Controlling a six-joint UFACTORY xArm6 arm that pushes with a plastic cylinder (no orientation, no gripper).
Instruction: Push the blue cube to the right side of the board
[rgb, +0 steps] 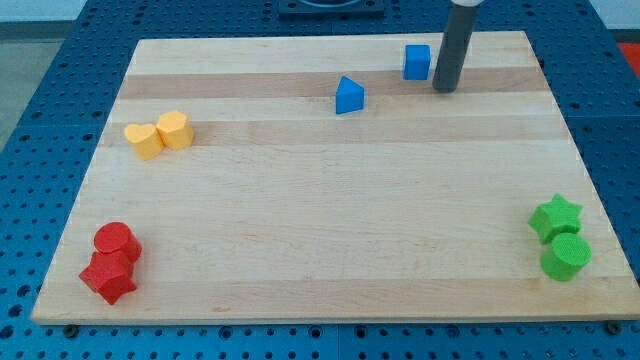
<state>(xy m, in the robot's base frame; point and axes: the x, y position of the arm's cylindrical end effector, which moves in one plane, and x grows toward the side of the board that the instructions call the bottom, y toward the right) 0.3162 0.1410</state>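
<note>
The blue cube (417, 61) sits near the view's top edge of the wooden board (330, 200), right of centre. My tip (445, 88) rests on the board just to the cube's right and slightly below it, a small gap apart. A second blue block (349, 95), a pointed wedge-like shape, lies left of and below the cube.
A yellow heart block (144, 139) and a yellow hexagonal block (174, 130) touch at the view's left. A red cylinder (116, 241) and red star (109, 276) sit at bottom left. A green star (556, 217) and green cylinder (565, 257) sit at bottom right.
</note>
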